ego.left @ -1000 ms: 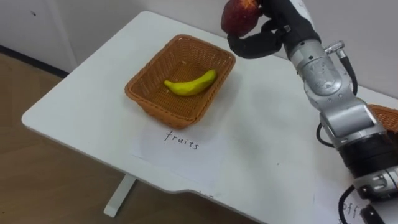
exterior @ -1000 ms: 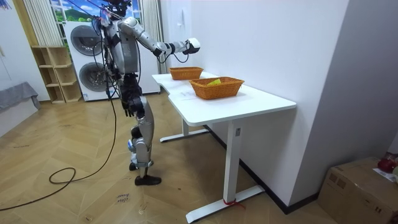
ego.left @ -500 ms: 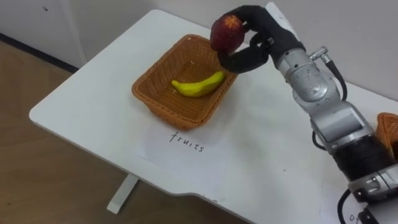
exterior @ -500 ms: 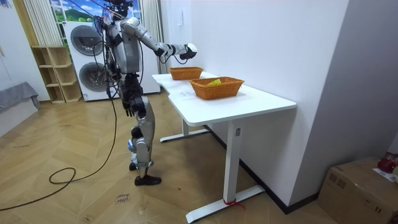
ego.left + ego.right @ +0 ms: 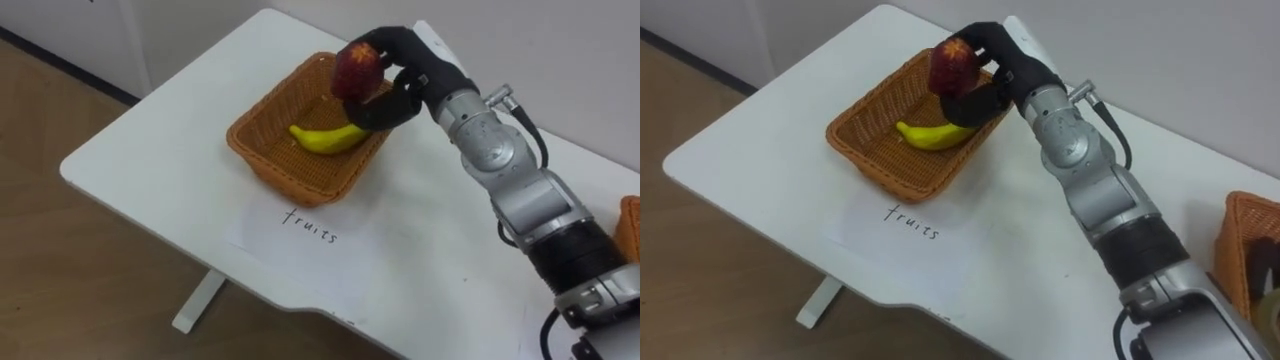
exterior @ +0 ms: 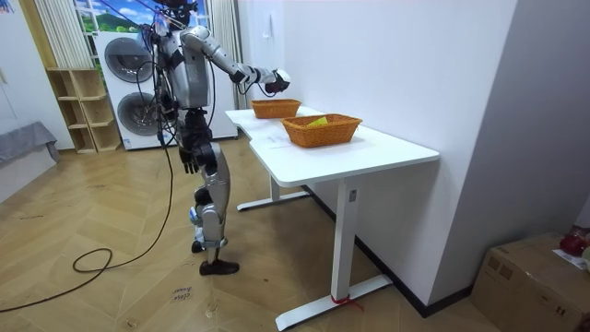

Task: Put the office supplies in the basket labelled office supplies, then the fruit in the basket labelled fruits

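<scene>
One red fruit (image 5: 355, 70) was held fast in the curled fingers and thumb of the robot's right hand (image 5: 412, 72). Much of the fruit's far side was covered by those dark fingers, so its kind could not be settled. The hand's inner face was hidden behind the fruit. Whether the fruit touched anything below it could not be made out.

The right arm was stretched forward and across to the robot's left, bent at the elbow, with the wrist turned so that the fruit was carried over the far right part of a woven basket (image 5: 268, 160). One banana (image 5: 325, 138) was seen lying in that basket; its right end was masked by the thumb. No other fruit could be made out inside.

Just in front of the basket, a sheet of paper (image 5: 300, 225) bearing handwriting was laid flat on the white table (image 5: 150, 150). At the robot's far right a second woven basket (image 5: 1240, 250) was cut off by the picture's edge, and the dark things in it could not be identified.

In the room view the robot was shown standing upright at the table's long side with the arm raised over the baskets; hand and fruit were too small there to be told apart. Stacked washing machines (image 6: 127, 78) and an open shelf (image 6: 78, 111) were seen behind it, and a cardboard box (image 6: 535, 267) was cut off at the room view's right.
</scene>
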Available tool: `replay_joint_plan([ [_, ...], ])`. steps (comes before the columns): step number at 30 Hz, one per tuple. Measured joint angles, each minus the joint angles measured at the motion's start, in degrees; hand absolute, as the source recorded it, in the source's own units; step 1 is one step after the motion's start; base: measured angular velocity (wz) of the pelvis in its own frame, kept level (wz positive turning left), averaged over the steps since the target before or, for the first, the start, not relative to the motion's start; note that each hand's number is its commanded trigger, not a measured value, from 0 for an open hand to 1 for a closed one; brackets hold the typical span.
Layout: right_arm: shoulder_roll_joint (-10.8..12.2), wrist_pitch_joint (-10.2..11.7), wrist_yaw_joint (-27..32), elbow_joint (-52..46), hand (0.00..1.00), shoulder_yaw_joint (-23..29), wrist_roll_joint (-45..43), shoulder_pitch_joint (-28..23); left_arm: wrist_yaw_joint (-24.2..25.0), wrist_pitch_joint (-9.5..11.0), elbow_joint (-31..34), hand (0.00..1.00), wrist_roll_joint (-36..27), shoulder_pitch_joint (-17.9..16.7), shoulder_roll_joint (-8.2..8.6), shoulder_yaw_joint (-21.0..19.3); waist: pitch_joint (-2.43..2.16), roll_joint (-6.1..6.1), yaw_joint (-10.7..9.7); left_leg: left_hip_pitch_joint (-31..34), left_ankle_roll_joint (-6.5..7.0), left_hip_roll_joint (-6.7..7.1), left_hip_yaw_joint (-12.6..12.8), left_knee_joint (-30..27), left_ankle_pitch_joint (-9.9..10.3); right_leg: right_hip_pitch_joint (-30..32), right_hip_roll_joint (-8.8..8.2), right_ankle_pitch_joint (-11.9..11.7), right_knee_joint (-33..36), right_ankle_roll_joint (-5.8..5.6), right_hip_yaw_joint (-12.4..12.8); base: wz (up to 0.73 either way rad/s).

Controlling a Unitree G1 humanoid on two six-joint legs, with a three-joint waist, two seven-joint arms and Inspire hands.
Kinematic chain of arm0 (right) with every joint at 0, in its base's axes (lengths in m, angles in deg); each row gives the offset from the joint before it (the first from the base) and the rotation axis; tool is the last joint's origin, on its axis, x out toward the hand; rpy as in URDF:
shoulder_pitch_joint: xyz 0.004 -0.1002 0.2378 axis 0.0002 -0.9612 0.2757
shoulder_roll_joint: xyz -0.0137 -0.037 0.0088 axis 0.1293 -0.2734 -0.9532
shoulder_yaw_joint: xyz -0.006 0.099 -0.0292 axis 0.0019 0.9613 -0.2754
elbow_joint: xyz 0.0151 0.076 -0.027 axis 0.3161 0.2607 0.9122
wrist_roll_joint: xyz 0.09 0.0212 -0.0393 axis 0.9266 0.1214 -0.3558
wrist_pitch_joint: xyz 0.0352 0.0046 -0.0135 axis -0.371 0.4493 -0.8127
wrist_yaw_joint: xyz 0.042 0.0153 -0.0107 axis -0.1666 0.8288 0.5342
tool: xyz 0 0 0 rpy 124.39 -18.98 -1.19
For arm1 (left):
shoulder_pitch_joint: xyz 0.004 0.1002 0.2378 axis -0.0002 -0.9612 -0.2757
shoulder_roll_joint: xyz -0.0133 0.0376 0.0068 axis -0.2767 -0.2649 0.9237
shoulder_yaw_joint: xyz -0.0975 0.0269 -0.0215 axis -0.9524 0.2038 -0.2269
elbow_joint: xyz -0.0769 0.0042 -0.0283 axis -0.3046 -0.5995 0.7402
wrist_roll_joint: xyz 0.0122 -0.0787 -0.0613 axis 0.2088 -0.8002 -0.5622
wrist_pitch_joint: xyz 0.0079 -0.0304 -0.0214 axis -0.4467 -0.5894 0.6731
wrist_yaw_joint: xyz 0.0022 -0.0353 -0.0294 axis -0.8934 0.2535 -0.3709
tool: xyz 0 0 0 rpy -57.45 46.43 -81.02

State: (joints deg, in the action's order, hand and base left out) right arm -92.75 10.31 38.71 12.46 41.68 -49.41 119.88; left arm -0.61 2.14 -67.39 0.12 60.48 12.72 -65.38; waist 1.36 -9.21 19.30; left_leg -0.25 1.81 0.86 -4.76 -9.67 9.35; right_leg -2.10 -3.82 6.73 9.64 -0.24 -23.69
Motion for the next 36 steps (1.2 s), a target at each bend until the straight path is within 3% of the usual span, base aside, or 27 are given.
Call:
replay_joint_plan([
  [13, 0.5, 0.1, 0.5, 6.5, 1.00, -1.2, 0.1, 0.0, 1.3, 0.0, -0.7, 0.00, 2.1, 0.6, -0.01, -0.1, -0.03, -0.10, 1.3, 0.1, -0.01, -0.04, -0.2, 0.1, 0.0, 0.1, 0.09, 0.0, -0.1, -0.05, 0.1, 0.01],
  [24, 0.8, 0.0, 0.2, 6.5, 1.00, -1.4, 0.2, 0.0, 3.2, -0.4, -0.6, 0.00, 2.9, 0.6, 0.03, -1.9, -0.09, -1.41, 3.2, 0.1, -0.01, 0.00, -0.2, 0.0, 0.0, 0.1, 0.06, 0.0, -0.1, -0.05, 0.1, 0.00],
  [31, 1.6, -0.1, -0.2, 7.2, 1.00, -1.4, 0.2, 0.0, 4.1, -0.6, -0.5, 0.00, 2.9, 0.3, -0.03, -2.4, -0.05, -1.55, 3.3, 0.4, -0.01, 0.08, -0.4, -0.2, 0.0, 0.0, 0.00, 0.0, -0.1, -0.05, 0.0, 0.00],
  [32, 1.9, -0.1, -0.2, 8.0, 0.91, -1.4, 0.2, 0.0, 4.1, -0.6, -0.5, 0.00, 2.9, 0.3, -0.02, -2.3, -0.03, -1.53, 3.3, 0.4, -0.01, 0.08, -0.4, -0.2, 0.0, 0.1, 0.00, 0.0, -0.1, -0.05, 0.0, 0.00],
  [33, 2.2, -0.1, -0.2, 8.8, 0.67, -1.4, 0.2, 0.0, 4.1, -0.6, -0.5, 0.00, 2.9, 0.3, -0.01, -2.3, -0.01, -1.50, 3.3, 0.5, -0.01, 0.08, -0.4, -0.3, 0.0, 0.1, -0.01, 0.0, -0.1, -0.05, 0.0, 0.00],
  [35, 2.6, -0.1, -0.2, 9.5, 0.34, -1.4, 0.2, 0.0, 4.2, -0.7, -0.5, 0.00, 2.9, 0.2, -0.02, -2.4, 0.00, -1.48, 3.3, 0.6, -0.02, 0.10, -0.5, -0.4, 0.0, 0.1, -0.01, 0.0, -0.1, -0.05, 0.0, 0.00],
  [36, 2.6, -0.1, -0.2, 9.7, 0.10, -1.4, 0.2, 0.0, 4.2, -0.7, -0.5, 0.00, 2.9, 0.2, -0.02, -2.4, 0.01, -1.48, 3.3, 0.6, -0.02, 0.10, -0.5, -0.5, 0.0, 0.1, -0.02, 0.0, -0.1, -0.05, 0.0, 0.00],
])
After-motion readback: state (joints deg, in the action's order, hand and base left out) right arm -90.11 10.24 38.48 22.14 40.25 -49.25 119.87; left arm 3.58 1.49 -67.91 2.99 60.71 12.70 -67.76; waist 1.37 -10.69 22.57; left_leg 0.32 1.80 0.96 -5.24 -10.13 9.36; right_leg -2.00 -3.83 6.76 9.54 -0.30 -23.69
